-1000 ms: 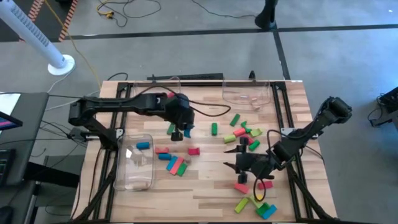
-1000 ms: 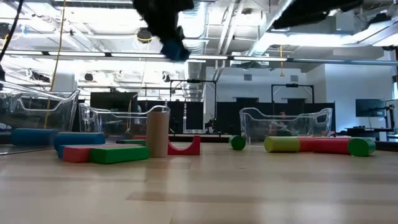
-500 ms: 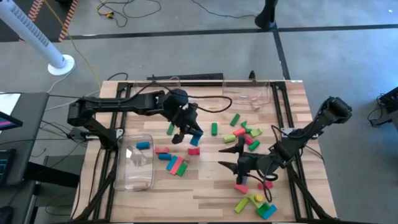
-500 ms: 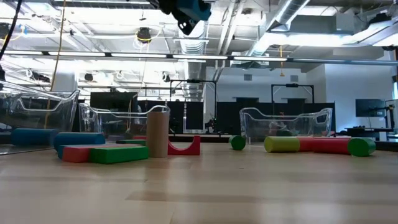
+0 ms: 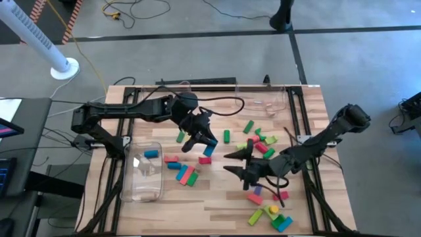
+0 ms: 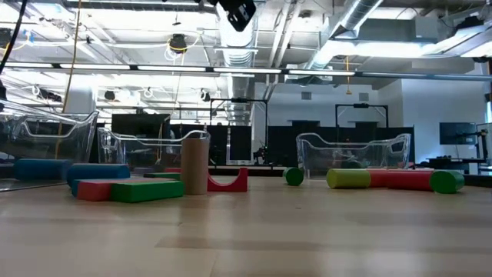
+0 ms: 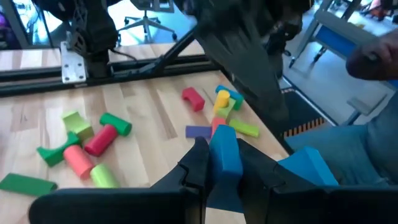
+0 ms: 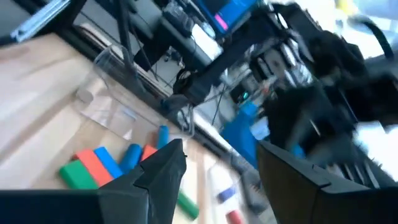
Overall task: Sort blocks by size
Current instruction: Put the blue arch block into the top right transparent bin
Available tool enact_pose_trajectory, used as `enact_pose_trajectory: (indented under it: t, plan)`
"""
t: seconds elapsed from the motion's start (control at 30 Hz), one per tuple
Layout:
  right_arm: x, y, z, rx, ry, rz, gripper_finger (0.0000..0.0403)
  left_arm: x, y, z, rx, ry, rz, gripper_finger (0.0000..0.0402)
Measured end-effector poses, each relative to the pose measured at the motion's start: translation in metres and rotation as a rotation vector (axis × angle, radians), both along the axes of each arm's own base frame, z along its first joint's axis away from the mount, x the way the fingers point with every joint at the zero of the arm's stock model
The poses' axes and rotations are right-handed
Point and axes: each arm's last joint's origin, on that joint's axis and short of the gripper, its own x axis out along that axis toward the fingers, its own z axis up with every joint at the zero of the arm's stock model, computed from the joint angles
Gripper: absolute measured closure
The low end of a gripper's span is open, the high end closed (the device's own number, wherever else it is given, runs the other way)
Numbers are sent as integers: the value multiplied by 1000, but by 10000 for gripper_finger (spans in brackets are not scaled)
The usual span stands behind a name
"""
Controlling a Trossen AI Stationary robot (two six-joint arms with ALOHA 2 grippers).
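Above the middle of the wooden table (image 5: 217,197), the left gripper (image 5: 205,141) hangs in the air clenched on a small blue block (image 7: 225,154), which sits pinched between its two dark fingers (image 7: 196,163). From the low camera it shows only at the top edge, well clear of the tabletop. Just to its right, the right gripper (image 5: 235,163) hovers over the table with its fingers spread wide and nothing between them.

Other small toy blocks lie scattered on the table: a red, green and blue cluster (image 5: 184,172) near the clear plastic bin (image 5: 143,187) at the left edge, which has a blue cylinder (image 5: 152,154) inside; a green, red and yellow group (image 5: 260,140) right of centre; and a yellow, green and blue heap (image 5: 271,216) near the front edge. A second clear bin (image 5: 260,99) stands at the far side.
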Motion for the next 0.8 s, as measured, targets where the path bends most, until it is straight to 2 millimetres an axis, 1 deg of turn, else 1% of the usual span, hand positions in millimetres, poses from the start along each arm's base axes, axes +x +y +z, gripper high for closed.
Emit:
enact_pose_trajectory:
  t: [0.1, 0.23, 0.33, 0.5, 0.63, 0.8]
  plan:
    - [13, 7, -9, -134, 9, -2, 168, 1, 0, 2, -22, -14, -3, 350]
    - [28, 14, -9, -243, 5, -94, 168, 0, -1, 2, -42, -4, -21, 350]
    - [37, 18, -8, -305, 25, -132, 168, 0, -3, 1, -49, 6, -24, 349]
    - [48, 24, -2, -342, 27, -199, 168, 0, -7, 1, -49, 12, -36, 349]
    - [50, 22, 0, -357, 31, -206, 175, 1, -9, 1, -50, 11, -43, 349]
    - [52, 18, 0, -360, 38, -225, 196, 1, -15, 2, -50, 0, -59, 349]
